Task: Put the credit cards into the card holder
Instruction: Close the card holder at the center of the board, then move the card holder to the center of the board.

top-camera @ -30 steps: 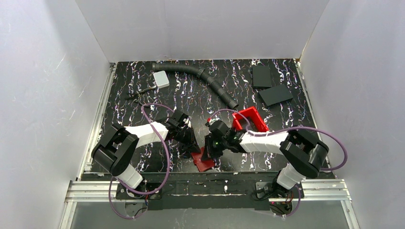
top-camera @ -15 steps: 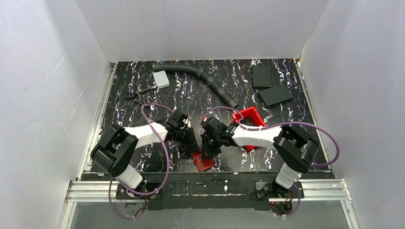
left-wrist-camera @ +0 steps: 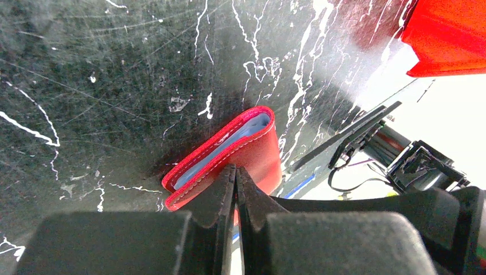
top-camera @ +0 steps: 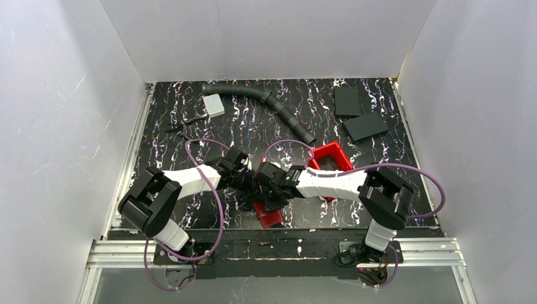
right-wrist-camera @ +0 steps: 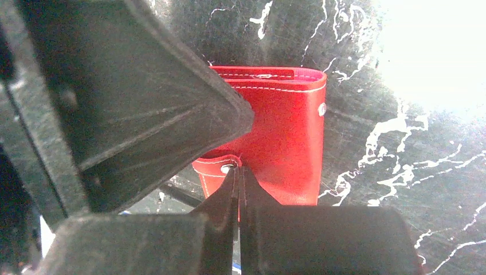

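Observation:
The card holder [top-camera: 271, 217], a small red folded wallet, lies at the table's front edge. In the left wrist view the card holder [left-wrist-camera: 258, 152] shows a pale blue credit card [left-wrist-camera: 226, 143] edge tucked between its flaps. My left gripper [left-wrist-camera: 236, 169] is shut, its tips resting on the top flap. My right gripper [right-wrist-camera: 239, 171] is also shut, its tips touching the card holder [right-wrist-camera: 286, 132] beside the clasp tab [right-wrist-camera: 220, 169] with its metal snap. From above, the left gripper [top-camera: 255, 190] and right gripper [top-camera: 270, 199] meet over the wallet.
A red open bin [top-camera: 329, 161] stands just right of the grippers. A black corrugated hose [top-camera: 282, 109] curves across the back. Two black slabs [top-camera: 347, 100] [top-camera: 365, 125] lie at the back right. A small pale grey block [top-camera: 214, 104] sits at the back left.
My right arm has swung left, turning its gripper beside the left gripper over the card holder. The left arm and the wallet have barely moved.

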You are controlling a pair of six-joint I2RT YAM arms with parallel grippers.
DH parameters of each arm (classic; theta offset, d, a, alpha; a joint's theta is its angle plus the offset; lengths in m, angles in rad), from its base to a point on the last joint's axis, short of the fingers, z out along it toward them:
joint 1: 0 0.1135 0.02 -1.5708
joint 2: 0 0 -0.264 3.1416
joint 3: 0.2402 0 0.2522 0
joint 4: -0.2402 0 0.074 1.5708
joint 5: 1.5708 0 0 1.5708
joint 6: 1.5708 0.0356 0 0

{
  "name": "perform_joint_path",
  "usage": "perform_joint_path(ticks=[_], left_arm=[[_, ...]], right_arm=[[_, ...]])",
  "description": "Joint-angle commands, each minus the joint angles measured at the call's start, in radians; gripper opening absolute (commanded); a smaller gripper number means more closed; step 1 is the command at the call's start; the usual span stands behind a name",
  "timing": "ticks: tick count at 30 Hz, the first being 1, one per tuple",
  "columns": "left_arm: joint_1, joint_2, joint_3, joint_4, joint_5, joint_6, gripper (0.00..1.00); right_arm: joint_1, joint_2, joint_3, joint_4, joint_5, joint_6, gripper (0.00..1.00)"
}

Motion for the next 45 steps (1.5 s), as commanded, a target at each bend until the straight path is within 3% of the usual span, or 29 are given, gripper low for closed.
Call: perform_joint_path(ticks=[1,3,5,7,13,19,26,30,38,45], left_arm=[[0.001,-0.018,-0.022,-0.035,-0.011,0.018,0.04],[0.013,-0.02,-0.013,-0.052,-0.004,0.031,0.04],[0.034,-0.03,-0.002,-0.065,0.002,0.043,0.05],[0.069,-0.04,0.018,-0.085,0.013,0.06,0.06],[0.133,-0.035,0.126,-0.155,0.061,0.11,0.11],[0.15,-0.094,0.237,-0.248,0.079,0.138,0.17],[0.155,-0.251,0.26,-0.36,0.078,0.164,0.34],[0.155,-0.37,0.265,-0.446,0.056,0.183,0.49],[0.155,-0.535,0.292,-0.623,0.021,0.228,0.62],[0.155,-0.642,0.32,-0.727,-0.03,0.251,0.65]], right_arm=[[0.059,0.173,-0.054,-0.099,0.259,-0.004,0.01],[0.054,0.113,-0.077,-0.004,0.202,-0.053,0.01],[0.038,0.031,-0.1,0.104,0.154,-0.097,0.2],[0.014,-0.041,-0.084,0.148,0.12,-0.141,0.26],[-0.04,-0.138,0.047,0.08,0.058,-0.264,0.43],[-0.08,-0.258,0.023,0.037,-0.003,-0.302,0.52],[-0.206,-0.302,-0.104,0.099,-0.198,-0.337,0.65],[-0.208,-0.28,-0.172,0.159,-0.228,-0.327,0.73],[-0.05,-0.267,-0.177,0.163,0.127,-0.323,0.87],[0.134,-0.109,-0.08,0.09,0.434,-0.316,0.98]])
